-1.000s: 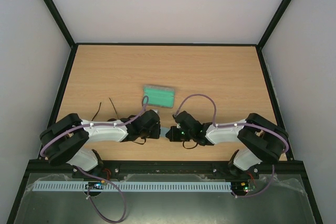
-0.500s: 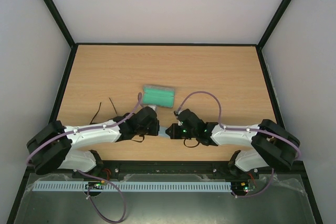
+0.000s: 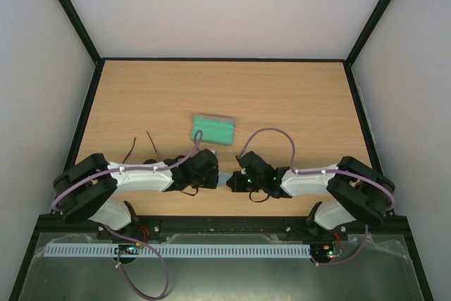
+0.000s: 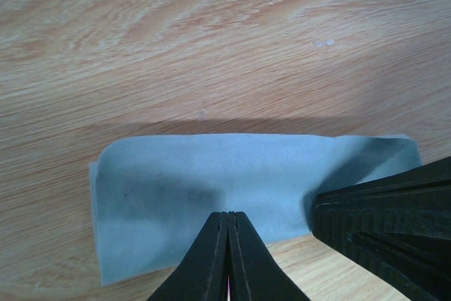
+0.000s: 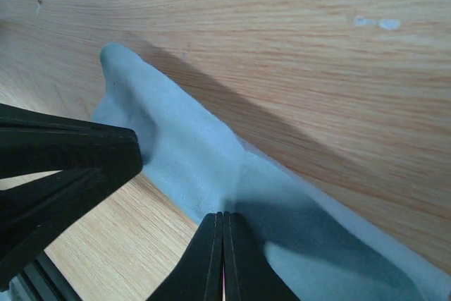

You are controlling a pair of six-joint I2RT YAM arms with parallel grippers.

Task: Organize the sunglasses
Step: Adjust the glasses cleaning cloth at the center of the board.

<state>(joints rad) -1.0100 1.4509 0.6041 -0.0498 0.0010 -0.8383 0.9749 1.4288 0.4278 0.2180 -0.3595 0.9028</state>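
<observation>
Cloth (image 4: 211, 174), one, clamped in both arms' jaws, one case (image 3: 213, 129), one sunglasses (image 3: 151, 140) pair.

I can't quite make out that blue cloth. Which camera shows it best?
The left wrist view: the cloth shows nearly whole across the frame. The right wrist view shows it close but cut off by the frame. The top view shows only a sliver.

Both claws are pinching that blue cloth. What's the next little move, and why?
Probably lay the cloth flat on the table and let go. The left claw and right claw are both shut on it, while the sunglasses lie outside the open case, so a claw needs freeing.
</observation>
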